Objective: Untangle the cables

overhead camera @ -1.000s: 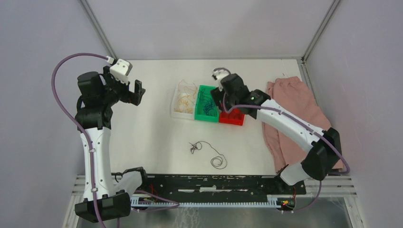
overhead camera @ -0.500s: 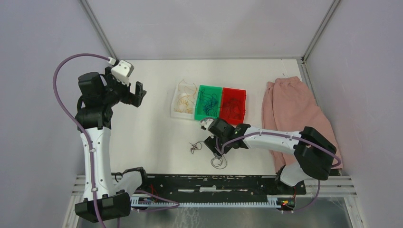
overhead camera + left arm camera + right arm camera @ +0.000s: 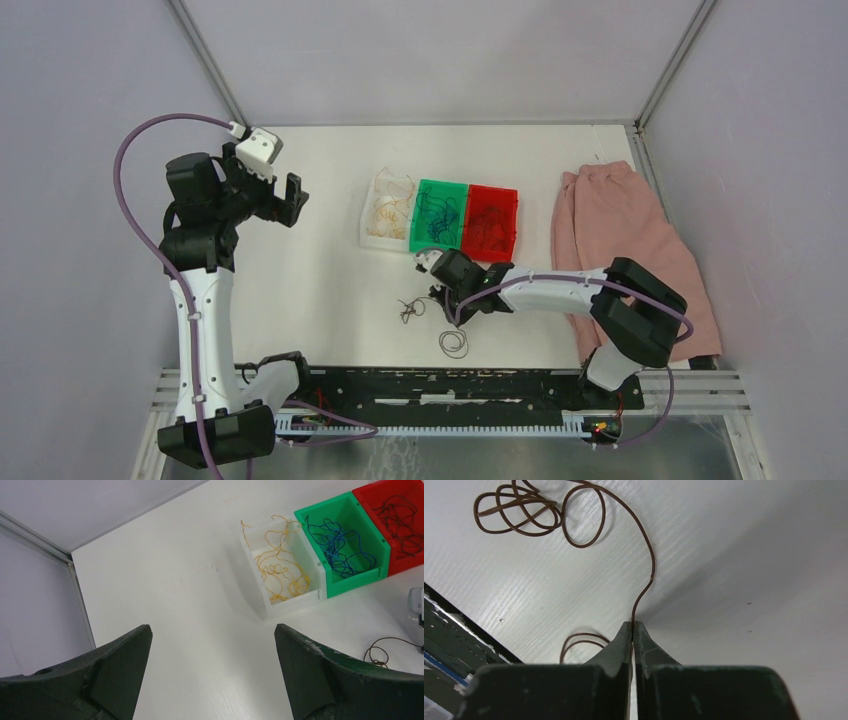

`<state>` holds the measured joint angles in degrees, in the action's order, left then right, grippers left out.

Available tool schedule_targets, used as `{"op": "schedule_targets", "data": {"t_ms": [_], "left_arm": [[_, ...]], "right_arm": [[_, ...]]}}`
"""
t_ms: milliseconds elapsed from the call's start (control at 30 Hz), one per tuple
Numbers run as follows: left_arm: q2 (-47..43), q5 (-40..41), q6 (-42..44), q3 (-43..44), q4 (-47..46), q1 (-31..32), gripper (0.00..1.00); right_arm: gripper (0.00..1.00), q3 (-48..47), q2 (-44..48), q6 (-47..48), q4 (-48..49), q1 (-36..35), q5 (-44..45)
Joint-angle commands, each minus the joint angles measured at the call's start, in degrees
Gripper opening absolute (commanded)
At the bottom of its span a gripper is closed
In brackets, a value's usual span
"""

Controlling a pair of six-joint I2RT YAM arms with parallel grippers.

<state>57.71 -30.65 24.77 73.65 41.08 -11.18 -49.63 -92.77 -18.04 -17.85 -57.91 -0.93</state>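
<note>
A dark brown cable point(image 3: 408, 310) lies on the white table with a small tangle at its left end and a loop point(image 3: 455, 343) nearer the front edge. My right gripper point(image 3: 447, 300) is down on it, between tangle and loop. In the right wrist view its fingers point(image 3: 633, 624) are shut on the brown cable point(image 3: 645, 545), which curves away to the coiled tangle point(image 3: 519, 510). My left gripper point(image 3: 288, 197) hovers over the table's left side, open point(image 3: 212, 627), nothing between its fingers. Other cables lie sorted in bins: yellow point(image 3: 280, 565), blue point(image 3: 340, 547), dark brown point(image 3: 402, 517).
Three bins stand in a row at mid-table: white point(image 3: 366, 228), green point(image 3: 443, 184), red point(image 3: 495, 188). A pink cloth point(image 3: 620, 240) lies at the right edge. A black rail point(image 3: 450, 385) runs along the table's near edge.
My right arm swung from the red bin down to the brown cable on the table, and its fingers closed on the strand. The left arm stayed put.
</note>
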Motion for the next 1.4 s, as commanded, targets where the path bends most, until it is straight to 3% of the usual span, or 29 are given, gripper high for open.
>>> {"op": "schedule_targets", "data": {"t_ms": [0, 267, 433, 700, 1067, 1367], "left_arm": [[-0.8, -1.9, 0.8, 0.0, -0.3, -0.3, 0.99], [-1.4, -1.6, 1.0, -0.1, -0.4, -0.3, 0.99], [-1.9, -1.5, 1.3, -0.3, -0.5, -0.4, 0.99], [-2.5, -1.2, 2.0, -0.6, -0.4, -0.3, 0.99], [-2.2, -1.4, 2.0, -0.5, -0.3, -0.4, 0.99], [-2.2, -1.3, 2.1, -0.3, -0.2, -0.3, 0.99]], "right_arm": [[0.0, -4.1, 2.9, -1.0, -1.3, 2.5, 0.9], [0.0, -11.2, 15.5, -2.3, -5.4, 14.9, -3.3], [0.0, -16.8, 18.0, 0.1, -9.2, 21.6, 0.3], [0.0, -20.8, 15.4, 2.9, -9.7, 26.9, 5.8], [0.0, -21.2, 9.9, 5.5, -8.9, 28.5, 15.9], [0.0, -26.0, -1.8, 9.8, -6.4, 28.6, 19.6]]}}
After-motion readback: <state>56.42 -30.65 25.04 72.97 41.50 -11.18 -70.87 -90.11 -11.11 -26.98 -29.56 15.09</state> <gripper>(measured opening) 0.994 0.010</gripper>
